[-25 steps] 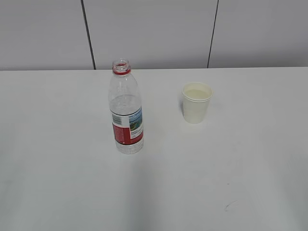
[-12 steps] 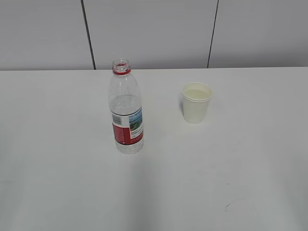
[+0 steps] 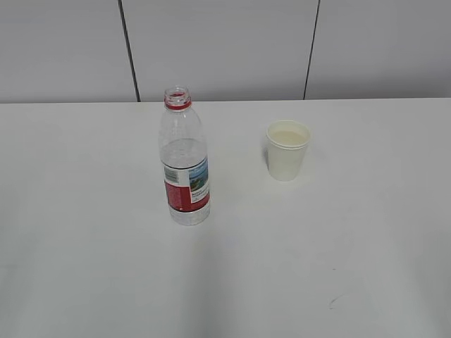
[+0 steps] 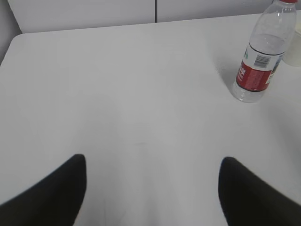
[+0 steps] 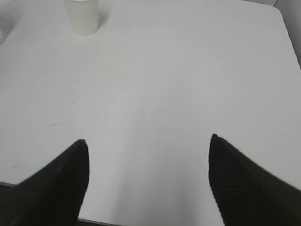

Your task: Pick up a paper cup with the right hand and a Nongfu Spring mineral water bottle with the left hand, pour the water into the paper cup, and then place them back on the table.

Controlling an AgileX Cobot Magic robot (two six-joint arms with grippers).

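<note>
Task looks unstarted or possibly finished, pictures can't settle which: the Nongfu Spring mineral water bottle (image 3: 186,158) stands on the table (image 3: 84,267), left of centre, cap off, untouched by either arm. Its long axis is vertical, open red-ringed mouth pointing straight up, label facing near and a bit right. The water (image 3: 184,151) inside is hard to read; level appears somewhere above the label but can't tell for sure. The left hand (image 4: 150,188) is not in the exterior view; in the left wrist view its two fingers frame bare table at the near edge, jaws spread wide and empty, with the bottle (image 4: 261,54) well apart at far right. To the right of the bottle and a little farther back sits the paper cup (image 3: 287,150), upright, rim up, axis vertical, well apart from the bottle. Cream inside shows, whether any water is in it can't be told. The right hand (image 5: 148,183) is also out of the exterior view; in the right wrist view its jaws are wide with nothing between them, and the cup (image 5: 82,16) is far off at upper left. If the task is only starting, everything remains: both grasps, lift, pour, set-down.
</note>
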